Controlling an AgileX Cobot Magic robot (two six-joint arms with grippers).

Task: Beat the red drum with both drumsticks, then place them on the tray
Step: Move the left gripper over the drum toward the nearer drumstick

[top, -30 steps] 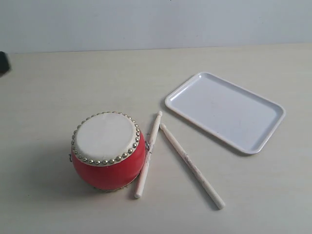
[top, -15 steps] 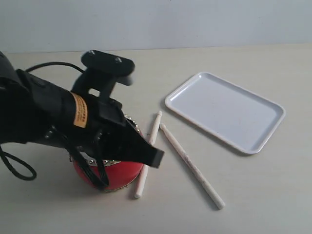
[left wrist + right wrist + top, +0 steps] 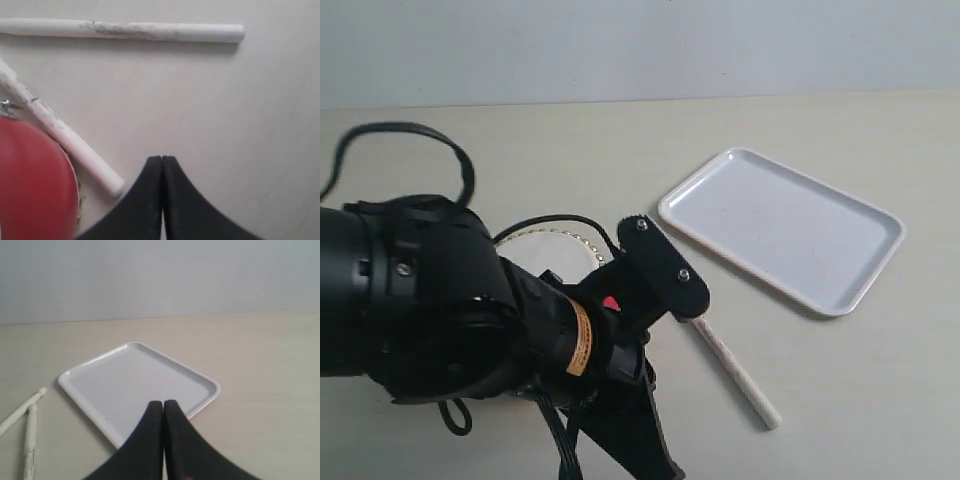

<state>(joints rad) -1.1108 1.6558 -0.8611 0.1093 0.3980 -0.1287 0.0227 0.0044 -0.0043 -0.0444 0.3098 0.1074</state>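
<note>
Left claw [image 3: 161, 162] pressed together, empty, near stick end beside drum [image 3: 545, 245], lower left. Right claw [image 3: 163, 407] together, empty. Sticks [image 3: 125, 31] on table. Tray [image 3: 780, 225] upper right, stickless. Grasping, beating, stowing all left.

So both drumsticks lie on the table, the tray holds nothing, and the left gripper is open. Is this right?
Not quite: the left gripper is shut, jaws pressed together, as the left wrist view shows. Both drumsticks do lie on the table, and the tray holds nothing.
</note>
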